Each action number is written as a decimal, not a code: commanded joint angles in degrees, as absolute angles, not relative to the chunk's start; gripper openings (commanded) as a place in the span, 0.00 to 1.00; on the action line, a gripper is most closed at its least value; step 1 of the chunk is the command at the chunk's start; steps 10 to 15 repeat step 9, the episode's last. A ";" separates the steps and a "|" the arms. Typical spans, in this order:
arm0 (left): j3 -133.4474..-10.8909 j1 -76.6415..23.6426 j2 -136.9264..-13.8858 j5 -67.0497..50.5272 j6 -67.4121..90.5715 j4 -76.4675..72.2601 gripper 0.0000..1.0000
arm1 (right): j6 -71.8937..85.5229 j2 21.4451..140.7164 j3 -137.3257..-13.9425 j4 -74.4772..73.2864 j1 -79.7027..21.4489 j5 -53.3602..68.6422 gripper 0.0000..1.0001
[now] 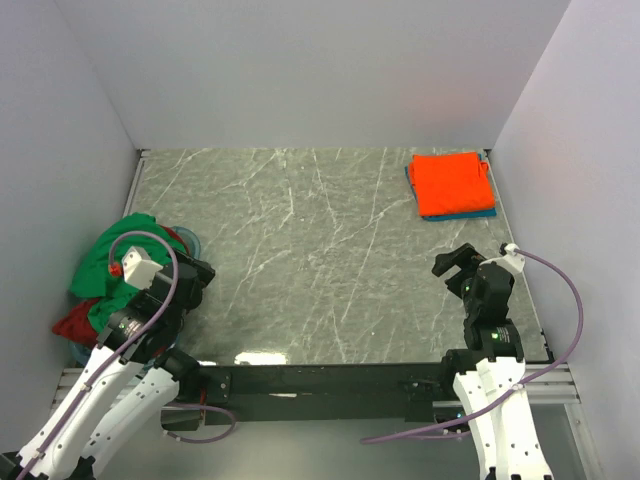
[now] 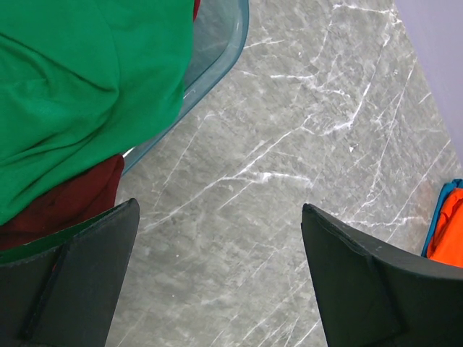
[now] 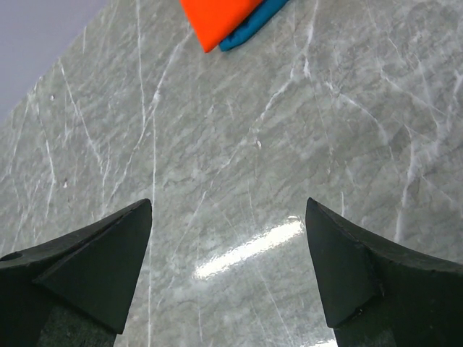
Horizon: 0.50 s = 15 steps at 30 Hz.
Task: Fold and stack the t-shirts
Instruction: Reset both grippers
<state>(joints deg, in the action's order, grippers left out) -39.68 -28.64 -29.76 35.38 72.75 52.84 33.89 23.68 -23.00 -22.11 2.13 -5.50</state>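
L grip (image 2: 221, 210): I see it spread, empty, beside green tee (image 2: 79, 87).
R grip (image 3: 228, 204): spread, empty.
Stack: orange tee (image 1: 452, 183) atop teal tee (image 1: 470, 214).

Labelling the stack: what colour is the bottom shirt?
Bottom shirt is teal blue; right wrist view.

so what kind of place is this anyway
Most likely a robot lab test cell, not a home: a marble-patterned table boxed in by plain white panels, a left arm and right arm bolted to its near edge, and a folded orange t-shirt stacked on a teal one.
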 commanded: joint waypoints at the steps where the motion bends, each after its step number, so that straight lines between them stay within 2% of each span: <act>1: -39.11 -28.74 -29.62 36.56 73.48 52.38 1.00 | 34.72 23.55 -23.29 -19.60 2.02 -5.97 0.92; 15: -39.99 -28.74 -31.28 37.53 73.74 53.69 0.99 | 33.83 22.06 -23.73 -21.09 2.02 -6.23 0.93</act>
